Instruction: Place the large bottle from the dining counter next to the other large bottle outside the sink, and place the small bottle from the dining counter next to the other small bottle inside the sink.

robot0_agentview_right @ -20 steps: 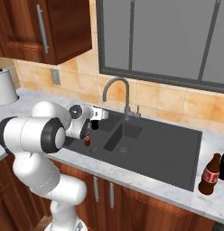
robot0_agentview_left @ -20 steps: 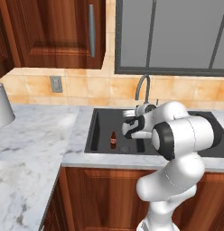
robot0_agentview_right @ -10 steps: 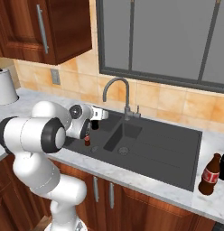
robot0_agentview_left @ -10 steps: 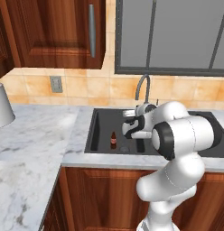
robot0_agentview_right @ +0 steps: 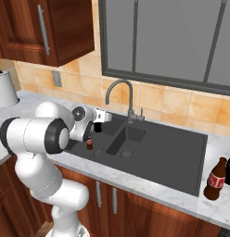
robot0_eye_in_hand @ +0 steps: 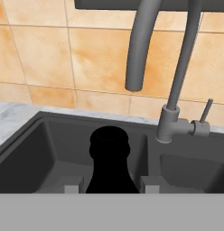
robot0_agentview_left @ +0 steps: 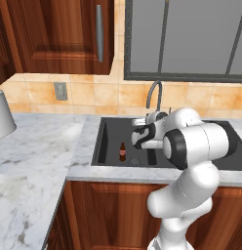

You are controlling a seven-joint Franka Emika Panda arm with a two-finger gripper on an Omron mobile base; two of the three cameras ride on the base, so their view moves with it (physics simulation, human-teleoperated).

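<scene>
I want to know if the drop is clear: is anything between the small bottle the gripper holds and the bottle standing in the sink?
Nothing visible. The gripper is shut on the small bottle above the sink; bare basin floor separates it from the other small bottle.

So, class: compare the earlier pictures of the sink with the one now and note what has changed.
Nothing has visibly changed. The tool stays shut on the small black bottle over the sink, and the other small bottle still stands in the basin. The two large bottles, brown and black, remain on the counter.
</scene>
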